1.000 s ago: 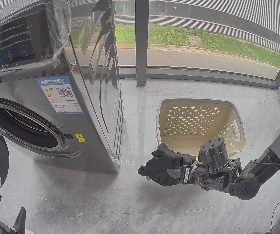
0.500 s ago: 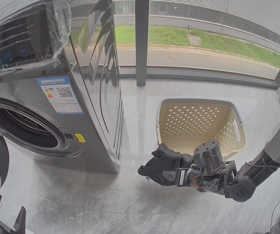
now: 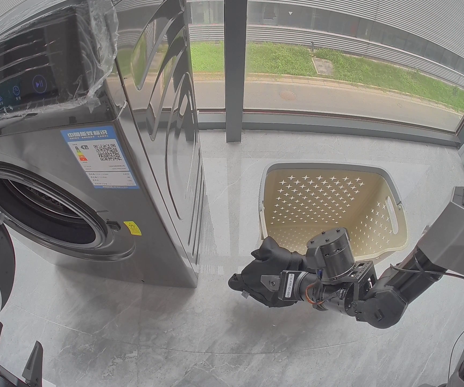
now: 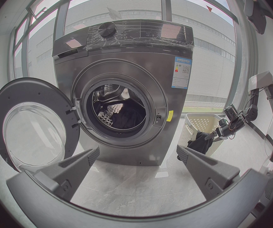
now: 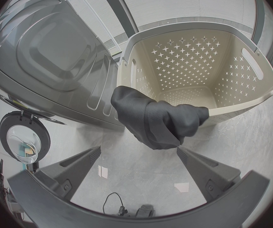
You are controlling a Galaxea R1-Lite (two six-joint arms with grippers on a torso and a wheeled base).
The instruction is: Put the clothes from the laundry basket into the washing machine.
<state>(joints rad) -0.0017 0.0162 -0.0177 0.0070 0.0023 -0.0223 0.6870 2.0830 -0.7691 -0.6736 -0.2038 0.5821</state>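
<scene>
Washing machine point(image 3: 81, 162) on L, door point(image 4: 32, 127) swung open to its L, clothes point(image 4: 123, 116) in drum. Laundry basket point(image 3: 323, 200) on floor point(image 3: 189, 329) R of machine, window point(image 3: 350, 55) behind. Garment point(image 3: 261, 272) hangs at basket's near-L corner.

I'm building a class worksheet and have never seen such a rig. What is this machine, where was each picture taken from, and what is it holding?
This is a wheeled robot with two arms, doing laundry. The wide picture comes from a camera on its head; the two round ones from cameras on its wrists. On the floor stand a washing machine, its door open, and a cream laundry basket. A black garment hangs over the basket's near corner. The right gripper is open just before it, holding nothing. The left gripper, also open, faces the drum, where dark clothes already lie.
</scene>
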